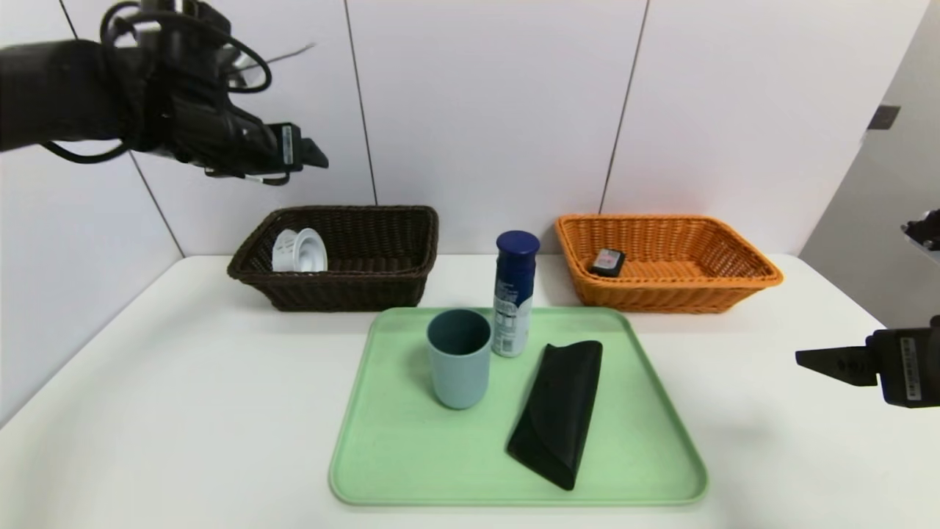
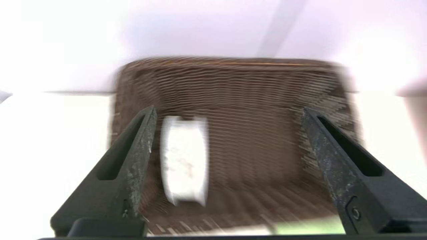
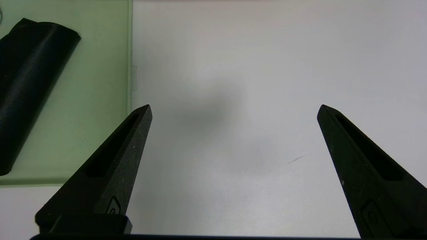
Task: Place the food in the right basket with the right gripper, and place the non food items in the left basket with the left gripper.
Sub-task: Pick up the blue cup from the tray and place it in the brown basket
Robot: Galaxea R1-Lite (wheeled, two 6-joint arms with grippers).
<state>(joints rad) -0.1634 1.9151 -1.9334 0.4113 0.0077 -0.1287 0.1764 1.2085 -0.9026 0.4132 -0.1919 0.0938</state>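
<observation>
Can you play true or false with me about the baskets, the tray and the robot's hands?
1. The white spool lies in the dark brown basket. True.
2. The blue-grey cup is in the orange basket. False: it stands on the green tray.
3. The left gripper holds the spool. False: its jaws are open above the basket, holding nothing.
4. The blue spray can stands upright. True.
5. The right gripper has open jaws over the white table. True.
6. The black case lies off the tray. False: it lies on it.
</observation>
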